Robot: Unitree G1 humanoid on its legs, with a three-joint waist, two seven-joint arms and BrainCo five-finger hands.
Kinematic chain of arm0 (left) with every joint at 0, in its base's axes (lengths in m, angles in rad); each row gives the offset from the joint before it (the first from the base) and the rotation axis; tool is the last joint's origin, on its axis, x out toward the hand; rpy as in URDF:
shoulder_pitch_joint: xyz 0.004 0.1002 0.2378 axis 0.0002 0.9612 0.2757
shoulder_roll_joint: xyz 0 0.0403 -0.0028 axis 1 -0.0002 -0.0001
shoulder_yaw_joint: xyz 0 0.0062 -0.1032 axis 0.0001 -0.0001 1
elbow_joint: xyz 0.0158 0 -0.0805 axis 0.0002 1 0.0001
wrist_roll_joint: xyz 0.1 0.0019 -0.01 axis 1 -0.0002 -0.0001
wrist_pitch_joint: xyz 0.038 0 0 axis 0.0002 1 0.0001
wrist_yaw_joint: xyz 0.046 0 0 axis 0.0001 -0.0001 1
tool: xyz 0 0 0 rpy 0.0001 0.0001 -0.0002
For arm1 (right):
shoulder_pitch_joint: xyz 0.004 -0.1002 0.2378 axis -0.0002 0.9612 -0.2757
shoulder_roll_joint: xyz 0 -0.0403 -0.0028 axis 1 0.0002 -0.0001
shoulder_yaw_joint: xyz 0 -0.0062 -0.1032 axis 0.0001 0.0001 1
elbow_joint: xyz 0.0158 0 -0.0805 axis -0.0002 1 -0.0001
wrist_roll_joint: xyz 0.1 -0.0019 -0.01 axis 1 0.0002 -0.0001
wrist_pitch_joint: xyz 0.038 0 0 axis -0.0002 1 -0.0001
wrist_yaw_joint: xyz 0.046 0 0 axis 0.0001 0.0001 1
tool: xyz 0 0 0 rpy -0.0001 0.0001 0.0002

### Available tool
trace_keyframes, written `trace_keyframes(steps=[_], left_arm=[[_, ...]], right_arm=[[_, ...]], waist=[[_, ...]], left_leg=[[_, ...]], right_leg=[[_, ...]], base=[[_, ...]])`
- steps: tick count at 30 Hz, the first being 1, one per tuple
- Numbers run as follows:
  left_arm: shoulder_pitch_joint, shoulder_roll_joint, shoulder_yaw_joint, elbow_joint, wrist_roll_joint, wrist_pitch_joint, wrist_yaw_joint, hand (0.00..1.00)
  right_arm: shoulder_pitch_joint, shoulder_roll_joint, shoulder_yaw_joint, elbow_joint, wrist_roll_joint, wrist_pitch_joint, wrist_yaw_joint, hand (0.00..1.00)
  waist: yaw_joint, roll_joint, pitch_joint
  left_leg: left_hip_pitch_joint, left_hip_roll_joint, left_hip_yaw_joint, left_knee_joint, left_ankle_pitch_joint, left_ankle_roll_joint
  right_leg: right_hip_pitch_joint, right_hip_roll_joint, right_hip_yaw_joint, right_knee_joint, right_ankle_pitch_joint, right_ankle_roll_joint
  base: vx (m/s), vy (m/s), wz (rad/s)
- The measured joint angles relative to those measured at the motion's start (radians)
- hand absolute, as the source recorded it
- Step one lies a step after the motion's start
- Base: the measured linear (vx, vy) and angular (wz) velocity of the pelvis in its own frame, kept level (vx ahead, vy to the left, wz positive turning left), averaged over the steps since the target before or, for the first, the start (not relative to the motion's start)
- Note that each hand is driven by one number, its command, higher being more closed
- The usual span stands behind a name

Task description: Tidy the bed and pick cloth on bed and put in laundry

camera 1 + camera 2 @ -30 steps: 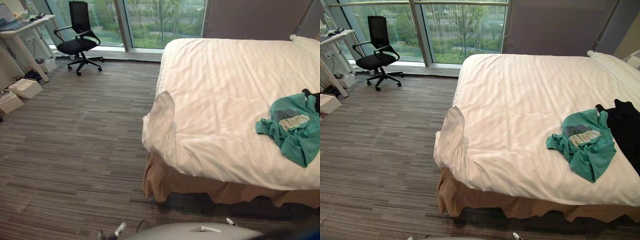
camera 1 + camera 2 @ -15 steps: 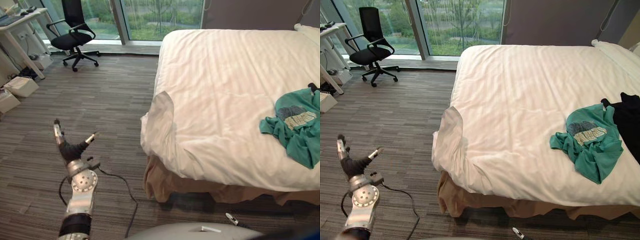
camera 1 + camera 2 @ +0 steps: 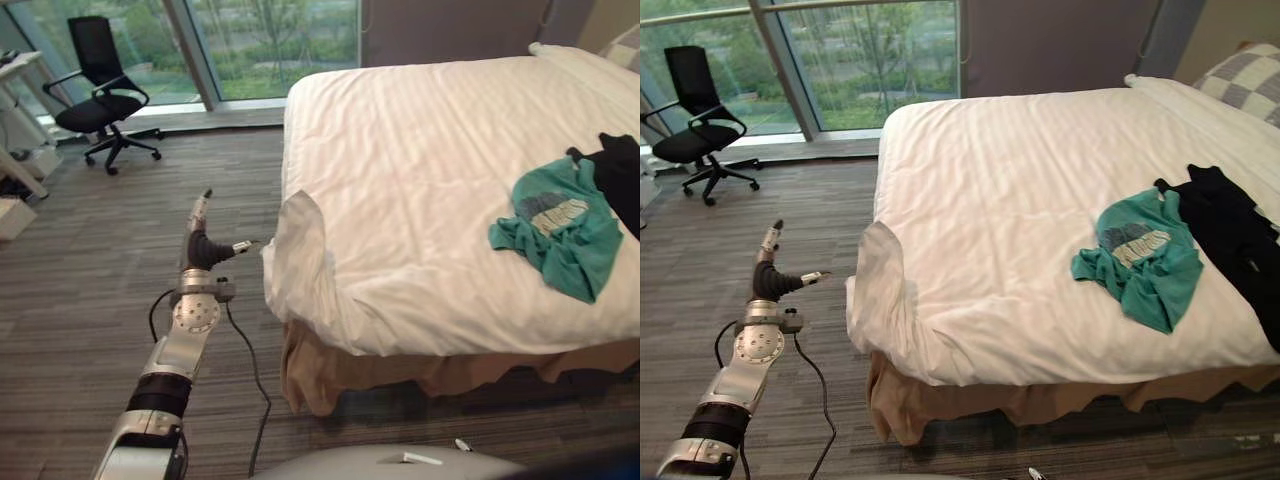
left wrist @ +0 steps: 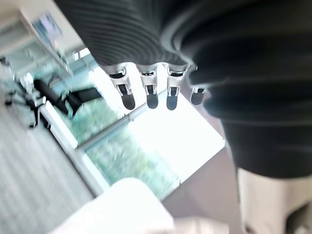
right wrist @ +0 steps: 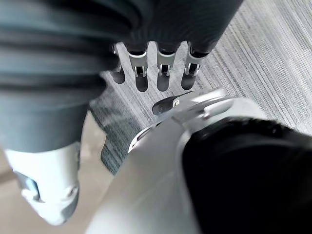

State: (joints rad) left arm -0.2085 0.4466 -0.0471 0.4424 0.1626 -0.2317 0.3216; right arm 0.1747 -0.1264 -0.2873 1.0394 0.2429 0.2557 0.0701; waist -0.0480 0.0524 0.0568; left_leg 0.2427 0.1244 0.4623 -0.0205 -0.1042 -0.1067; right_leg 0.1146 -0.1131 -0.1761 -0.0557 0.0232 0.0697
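A teal shirt lies crumpled on the right side of the white duvet. A black garment is spread just beyond it, touching its far edge. My left hand is raised over the floor left of the bed, open, fingers pointing up and thumb stretched toward the folded-back duvet corner, a short gap away. In the left wrist view its fingers are straight and hold nothing. My right hand's fingers hang straight and empty above the carpet.
A beige bed skirt hangs under the duvet. A checked pillow sits at the head of the bed. A black office chair stands by the window at the far left, with a desk beside it. Striped carpet lies left of the bed.
My left arm has lifted and swung right, from low over the floor up to the bed's near corner. The camera has turned right, bringing the black garment and pillow into view.
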Motion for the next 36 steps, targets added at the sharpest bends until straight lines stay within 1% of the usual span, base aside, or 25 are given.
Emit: trace_keyframes(steps=[1,3,4,5,6,7,8,9,10,12,13,14,15,16,17,19,20,22,23,25,26,29,30,34,36], left_arm=[[-0.009,0.0,-0.011,0.011,-0.005,0.011,-0.008,0.0],[-0.022,0.0,-0.039,0.037,-0.026,0.056,-0.019,0.0],[-0.024,-0.001,-0.043,0.044,-0.033,0.067,-0.019,0.0],[-0.033,0.0,-0.054,0.062,-0.036,0.094,-0.019,0.0],[-0.043,-0.001,-0.068,0.082,-0.039,0.11,-0.022,0.0],[-0.051,-0.002,-0.075,0.095,-0.053,0.118,-0.033,0.0],[-0.057,-0.005,-0.082,0.105,-0.084,0.136,-0.04,0.0],[-0.063,-0.007,-0.087,0.115,-0.099,0.14,-0.039,0.0],[-0.091,-0.007,-0.108,0.144,-0.118,0.152,-0.039,0.0],[-0.133,-0.009,-0.113,0.177,-0.137,0.171,-0.038,0.0],[-0.165,-0.009,-0.114,0.204,-0.144,0.188,-0.038,0.0],[-0.213,-0.011,-0.122,0.236,-0.144,0.207,-0.037,0.0],[-0.245,-0.015,-0.126,0.253,-0.145,0.214,-0.037,0.0],[-0.311,-0.014,-0.137,0.275,-0.153,0.227,-0.034,0.0],[-0.381,-0.014,-0.146,0.299,-0.154,0.231,-0.031,0.0],[-0.465,-0.014,-0.152,0.318,-0.165,0.236,-0.016,0.0],[-0.505,-0.014,-0.155,0.332,-0.177,0.241,0.006,1.0],[-0.566,-0.014,-0.167,0.338,-0.194,0.247,0.035,1.0],[-0.594,-0.014,-0.171,0.338,-0.196,0.247,0.042,1.0],[-0.631,-0.015,-0.182,0.338,-0.194,0.251,0.056,1.0],[-0.653,-0.019,-0.184,0.337,-0.191,0.253,0.065,1.0],[-0.684,-0.025,-0.185,0.336,-0.191,0.266,0.091,1.0],[-0.694,-0.026,-0.186,0.334,-0.191,0.267,0.1,1.0],[-0.707,-0.028,-0.189,0.313,-0.191,0.272,0.092,1.0],[-0.706,-0.022,-0.196,0.283,-0.192,0.271,0.063,1.0]], right_arm=[[0.003,0.0,0.001,0.0,0.0,0.0,-0.003,0.0],[0.019,0.001,0.004,0.0,0.001,-0.001,-0.014,0.0],[0.019,0.001,0.004,0.0,0.005,-0.001,-0.016,0.0],[0.025,0.001,0.009,0.0,0.022,-0.002,-0.021,0.0],[0.027,0.0,0.021,0.0,0.03,-0.003,-0.028,0.0],[0.026,-0.001,0.024,-0.001,0.032,-0.003,-0.032,0.0],[0.018,0.0,0.027,-0.002,0.046,-0.01,-0.037,0.0],[0.016,0.001,0.028,-0.004,0.051,-0.013,-0.038,0.0],[0.002,0.001,0.039,-0.005,0.062,-0.022,-0.04,0.0],[-0.025,0.002,0.047,-0.012,0.071,-0.027,-0.051,0.0],[-0.049,0.003,0.052,-0.027,0.09,-0.032,-0.061,0.0],[-0.068,0.0,0.065,-0.041,0.108,-0.039,-0.069,0.0],[-0.079,-0.001,0.065,-0.043,0.117,-0.044,-0.073,0.0],[-0.108,0.002,0.064,-0.044,0.14,-0.052,-0.08,0.0],[-0.133,0.006,0.067,-0.06,0.157,-0.064,-0.084,0.0],[-0.158,0.019,0.078,-0.098,0.178,-0.086,-0.091,0.0],[-0.168,0.026,0.092,-0.121,0.186,-0.1,-0.096,0.0],[-0.172,0.036,0.11,-0.16,0.197,-0.125,-0.099,0.0],[-0.172,0.042,0.124,-0.182,0.203,-0.136,-0.099,0.0],[-0.172,0.051,0.144,-0.212,0.206,-0.153,-0.1,0.0],[-0.172,0.049,0.156,-0.233,0.205,-0.162,-0.1,0.0],[-0.169,0.05,0.177,-0.259,0.204,-0.178,-0.102,0.0],[-0.165,0.05,0.182,-0.266,0.203,-0.192,-0.102,0.0],[-0.151,0.049,0.19,-0.271,0.2,-0.225,-0.101,0.0],[-0.125,0.049,0.19,-0.279,0.184,-0.246,-0.094,0.0]], waist=[[-0.002,0.0,0.0],[-0.018,-0.001,0.001],[-0.019,-0.001,0.001],[-0.019,-0.001,0.002],[-0.019,-0.003,0.008],[-0.02,-0.004,0.013],[-0.022,-0.005,0.021],[-0.025,-0.006,0.025],[-0.029,-0.009,0.04],[-0.04,-0.015,0.076],[-0.042,-0.017,0.1],[-0.048,-0.015,0.129],[-0.051,-0.015,0.145],[-0.052,-0.018,0.176],[-0.056,-0.022,0.205],[-0.067,-0.028,0.241],[-0.073,-0.028,0.252],[-0.074,-0.029,0.283],[-0.072,-0.028,0.289],[-0.074,-0.029,0.296],[-0.07,-0.029,0.307],[-0.066,-0.035,0.319],[-0.063,-0.036,0.32],[-0.049,-0.037,0.321],[-0.041,-0.037,0.321]], left_leg=[[0.0,0.0,0.001,0.0,0.0,0.0],[0.003,0.0,0.003,0.0,0.0,0.0],[0.004,0.0,0.005,0.0,0.0,0.0],[0.004,0.0,0.011,0.0,0.0,0.0],[0.003,0.0,0.018,0.0,0.0,0.0],[0.002,0.0,0.021,0.0,0.0,0.0],[-0.005,-0.001,0.026,0.0,0.0,0.0],[-0.014,-0.002,0.027,0.001,0.001,0.0],[-0.035,-0.004,0.026,0.005,0.003,0.003],[-0.063,-0.005,0.034,0.013,0.007,0.007],[-0.093,-0.002,0.048,0.029,0.007,0.007],[-0.125,-0.001,0.056,0.044,0.007,0.008],[-0.141,0.0,0.059,0.05,0.006,0.008],[-0.174,0.004,0.076,0.067,0.006,0.009],[-0.204,0.009,0.085,0.08,0.005,0.01],[-0.238,0.017,0.108,0.102,0.001,0.012],[-0.256,0.024,0.118,0.115,-0.003,0.01],[-0.263,0.035,0.139,0.14,-0.008,0.008],[-0.28,0.048,0.16,0.158,-0.01,0.007],[-0.304,0.059,0.166,0.191,-0.025,0.009],[-0.317,0.072,0.176,0.218,-0.043,0.009],[-0.34,0.084,0.185,0.258,-0.067,0.013],[-0.354,0.088,0.184,0.279,-0.081,0.018],[-0.37,0.087,0.182,0.313,-0.101,0.029],[-0.371,0.084,0.16,0.32,-0.105,0.034]], right_leg=[[-0.002,0.0,0.001,0.001,0.001,-0.001],[-0.002,0.001,0.006,0.002,0.005,-0.002],[-0.002,0.001,0.007,0.001,0.007,-0.002],[-0.006,0.002,0.012,0.001,0.008,-0.001],[-0.008,0.003,0.021,0.001,0.011,-0.001],[-0.015,0.003,0.025,0.002,0.012,-0.001],[-0.028,0.002,0.026,0.006,0.012,-0.001],[-0.038,0.001,0.027,0.007,0.012,-0.001],[-0.06,-0.002,0.03,0.013,0.012,-0.001],[-0.105,-0.002,0.052,0.035,0.013,-0.002],[-0.138,-0.002,0.064,0.046,0.017,-0.004],[-0.175,-0.003,0.082,0.059,0.025,-0.001],[-0.193,-0.003,0.086,0.066,0.027,-0.003],[-0.232,-0.002,0.104,0.074,0.035,-0.006],[-0.262,0.001,0.115,0.073,0.045,-0.007],[-0.3,0.008,0.137,0.075,0.055,-0.013],[-0.319,0.008,0.148,0.076,0.059,-0.017],[-0.336,0.015,0.17,0.09,0.059,-0.018],[-0.356,0.017,0.184,0.103,0.059,-0.018],[-0.375,0.018,0.189,0.109,0.059,-0.018],[-0.387,0.023,0.192,0.119,0.059,-0.018],[-0.406,0.023,0.193,0.139,0.059,-0.017],[-0.415,0.02,0.192,0.145,0.059,-0.017],[-0.419,0.005,0.188,0.153,0.054,-0.01],[-0.409,-0.005,0.171,0.163,0.046,-0.002]], base=[[-0.1,-0.043,-0.12],[-0.08,-0.038,-0.07],[-0.07,-0.03,-0.11],[-0.07,-0.029,-0.15],[-0.08,-0.029,-0.16],[-0.1,-0.026,-0.17],[-0.08,-0.019,-0.12],[-0.09,-0.022,-0.08],[-0.05,-0.022,-0.03],[-0.04,-0.02,-0.13],[-0.05,-0.026,-0.27],[-0.05,-0.028,-0.25],[-0.04,-0.033,-0.25],[-0.04,-0.036,-0.26],[-0.04,-0.044,-0.28],[-0.02,-0.048,-0.28],[0.01,-0.037,-0.29],[0.01,-0.034,-0.32],[-0.01,-0.066,-0.26],[-0.02,-0.052,-0.1],[-0.02,-0.02,-0.09],[-0.07,-0.02,-0.02],[-0.06,-0.008,0.02],[-0.09,-0.006,0.05],[-0.06,-0.009,0.21]])
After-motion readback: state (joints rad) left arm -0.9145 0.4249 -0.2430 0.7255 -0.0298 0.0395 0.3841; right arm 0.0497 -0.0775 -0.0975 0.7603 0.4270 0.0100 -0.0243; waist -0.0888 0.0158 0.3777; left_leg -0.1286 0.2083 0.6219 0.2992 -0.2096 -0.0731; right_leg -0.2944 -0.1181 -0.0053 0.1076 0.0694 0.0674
